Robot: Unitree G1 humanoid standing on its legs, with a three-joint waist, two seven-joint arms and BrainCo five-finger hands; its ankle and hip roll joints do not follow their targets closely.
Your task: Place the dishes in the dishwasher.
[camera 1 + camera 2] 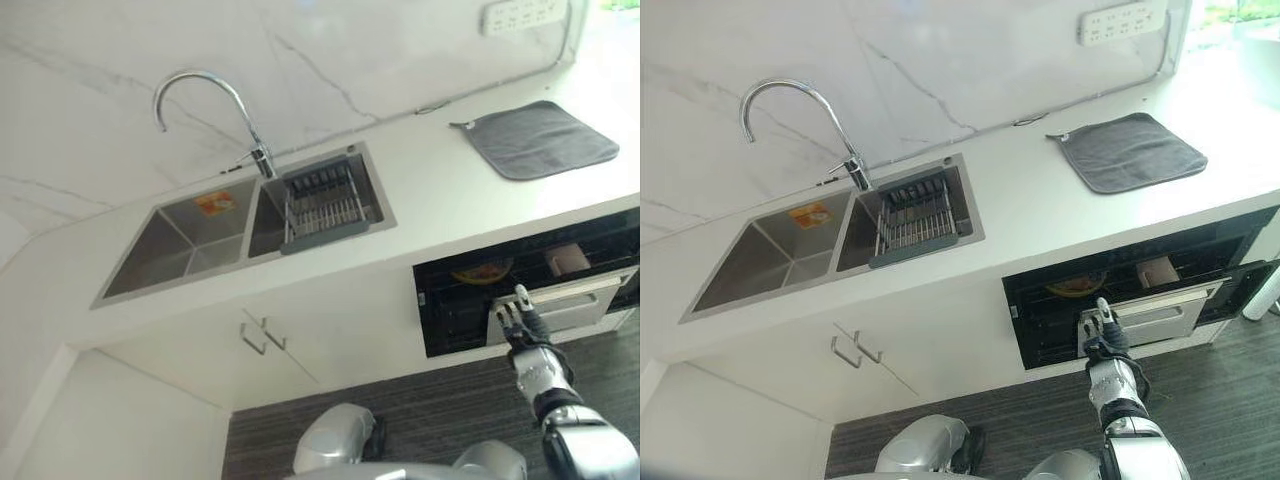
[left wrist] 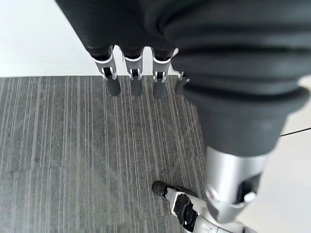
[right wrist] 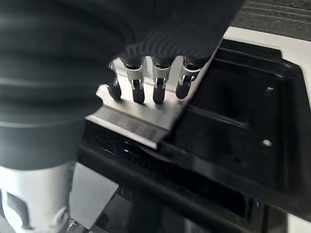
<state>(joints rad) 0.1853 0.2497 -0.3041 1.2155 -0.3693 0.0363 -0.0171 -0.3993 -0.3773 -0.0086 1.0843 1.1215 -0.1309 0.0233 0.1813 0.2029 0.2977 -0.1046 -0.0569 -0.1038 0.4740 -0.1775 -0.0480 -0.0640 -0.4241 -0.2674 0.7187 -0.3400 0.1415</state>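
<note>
The dishwasher (image 1: 600, 235) sits under the counter at the right, its dark cavity open. Inside I see a yellow plate (image 1: 482, 270) and a pale cup (image 1: 568, 258). Its silver front panel (image 1: 575, 300) hangs tilted out below the opening. My right hand (image 1: 518, 322) reaches up to the left end of that panel. In the right wrist view its fingers (image 3: 146, 85) lie straight with their dark tips on the silver panel (image 3: 138, 121), holding nothing. My left hand (image 2: 136, 68) hangs open over the dark striped floor, fingers straight and empty.
A double steel sink (image 1: 170, 245) is set in the white counter, with a dish rack (image 1: 325, 205) in its right basin and a curved tap (image 1: 205, 85) behind. A grey mat (image 1: 540, 140) lies on the counter above the dishwasher. White cabinet doors with handles (image 1: 262, 335) stand below the sink.
</note>
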